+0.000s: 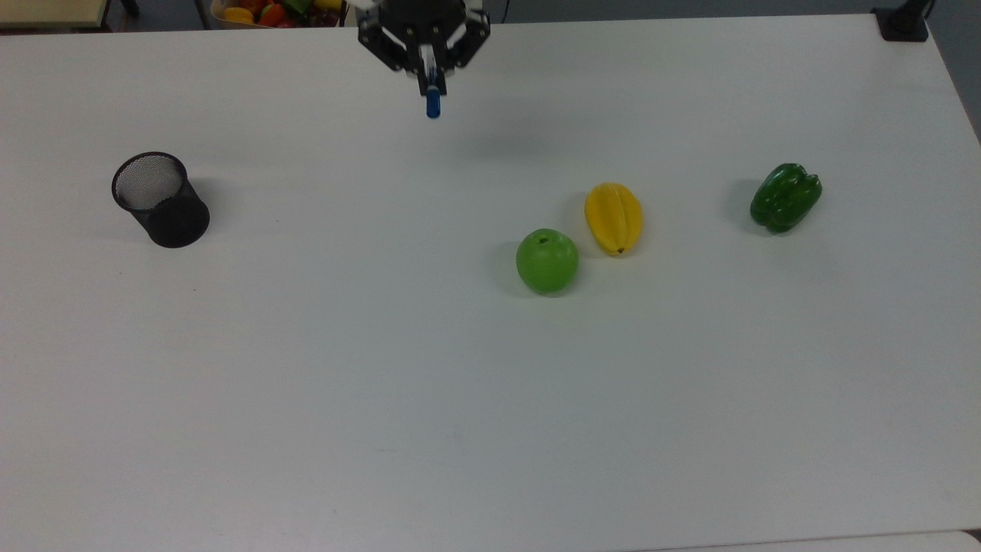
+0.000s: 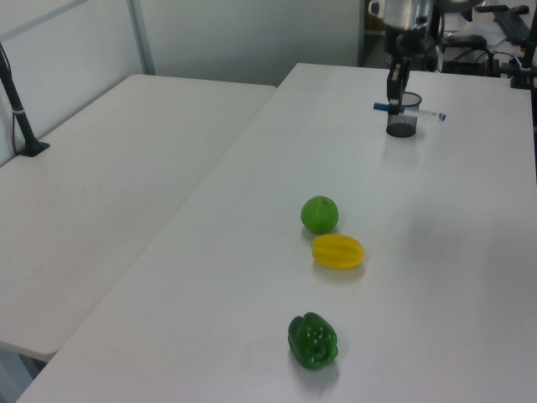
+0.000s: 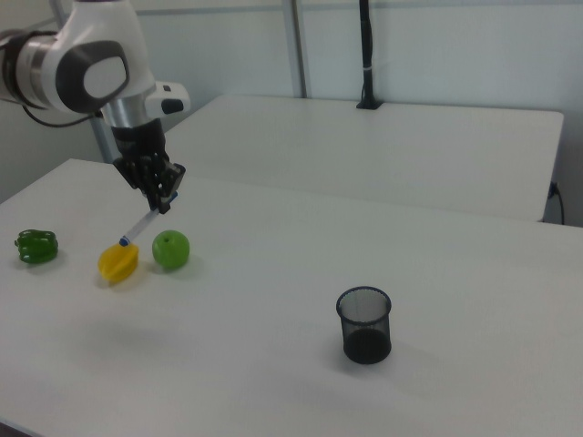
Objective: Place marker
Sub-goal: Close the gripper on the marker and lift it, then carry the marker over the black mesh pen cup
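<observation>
My gripper (image 1: 428,75) is shut on the marker (image 1: 433,103), a slim white pen whose blue cap sticks out below the fingers in the top view. The marker (image 2: 411,112) hangs level, high above the table, with the gripper (image 2: 393,101) gripping it near the capped end. In the right view the gripper (image 3: 164,201) holds the marker (image 3: 144,222) slanting down to the right view's left, well off the table (image 1: 383,368). A black mesh cup (image 1: 159,199) stands upright at the top view's left, far from the gripper.
A green apple (image 1: 546,261), a yellow starfruit (image 1: 613,218) and a green pepper (image 1: 785,196) lie on the top view's right half. A bin of fruit (image 1: 268,11) sits beyond the table's far edge. A second table (image 2: 109,185) stands alongside.
</observation>
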